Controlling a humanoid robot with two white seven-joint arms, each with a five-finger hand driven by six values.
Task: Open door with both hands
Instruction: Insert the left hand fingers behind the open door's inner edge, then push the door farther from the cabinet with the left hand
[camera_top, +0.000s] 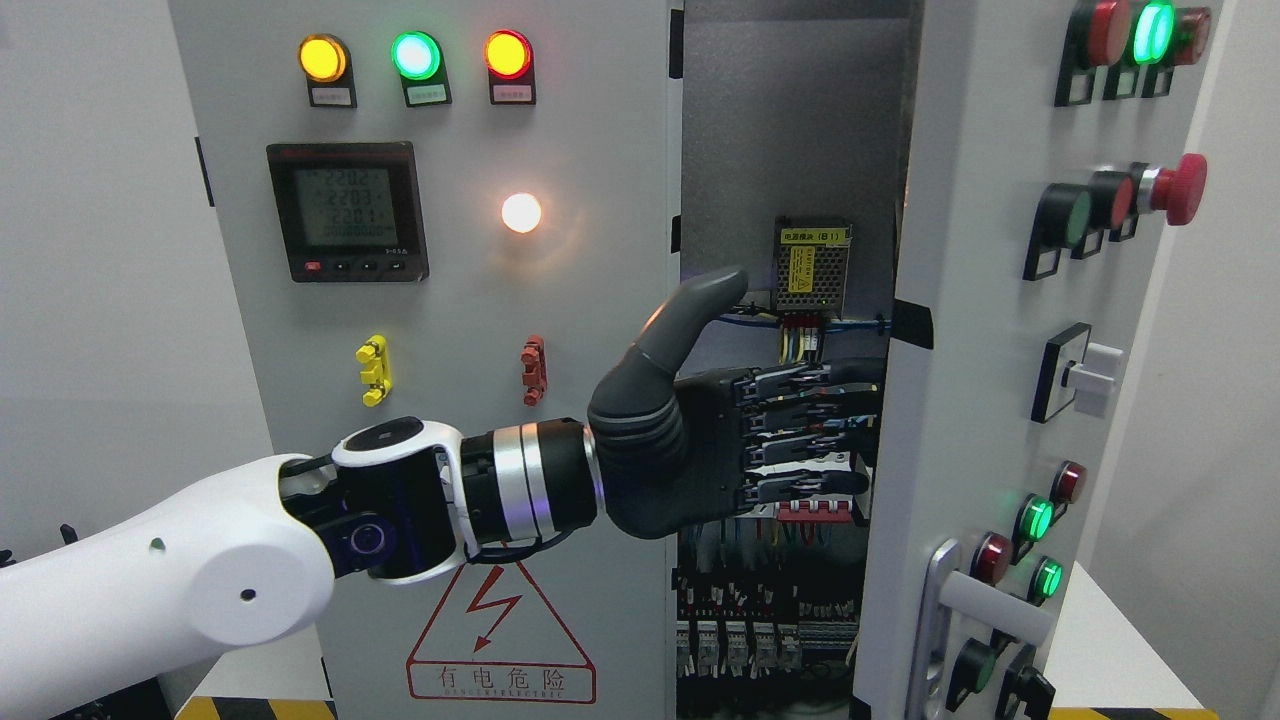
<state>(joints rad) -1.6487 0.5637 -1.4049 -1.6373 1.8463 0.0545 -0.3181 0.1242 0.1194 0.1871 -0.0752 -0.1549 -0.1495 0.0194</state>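
**Left hand reaches behind the edge of the open cabinet door**

The tall grey metal electrical cabinet (450, 300) stands with its right-hand grey door (960, 330) swung out towards the camera, leaving a dark gap between the two panels. Inside that gap sit a small perforated metal power supply with a yellow label (812, 266), coloured wires below it, a strip of red terminals (815, 511) and rows of breakers (760, 640) lower down.

The robot's left hand (720, 445), dark grey with black jointed fingers (800, 430), comes across from the lower left on a white arm with a silver wrist ring. Its four fingers lie straight and close together, their tips disappearing behind the inner edge of the open door; whether they press on it cannot be told. The thumb (695, 310) sticks up, apart from the fingers. The hand clasps nothing visible.

The open door carries red and green pushbuttons, a red mushroom stop button (1180, 188), a white rotary switch (1085, 378) and a silver lever handle (990, 600) near the bottom. The fixed left panel shows yellow, green and red lamps, a black digital meter (347, 210), a glowing white lamp (521, 212) and a red-outlined lightning warning triangle (500, 640). Pale walls flank the cabinet, and yellow-black hazard tape (255, 708) runs along its base.
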